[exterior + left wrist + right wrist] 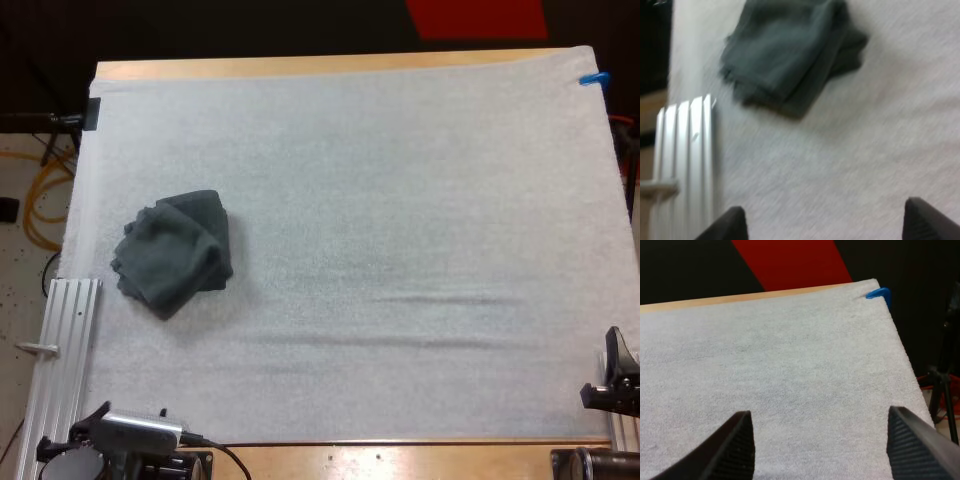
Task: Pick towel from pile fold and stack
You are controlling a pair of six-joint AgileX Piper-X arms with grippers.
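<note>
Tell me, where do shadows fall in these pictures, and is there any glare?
High view: even light on the white mat, no glare; a faint shadow beside the towel. Left wrist view: a darker shadow under the towel's edge. Right wrist view: mat evenly lit, darkness beyond the table.

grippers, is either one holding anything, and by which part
Nothing is held: the left gripper and right gripper are both open over the mat, clear of the towel.

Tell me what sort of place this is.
Likely a robot lab workbench: wooden table with a white mat, left gripper and right gripper open above it, a dark towel on it.
</note>
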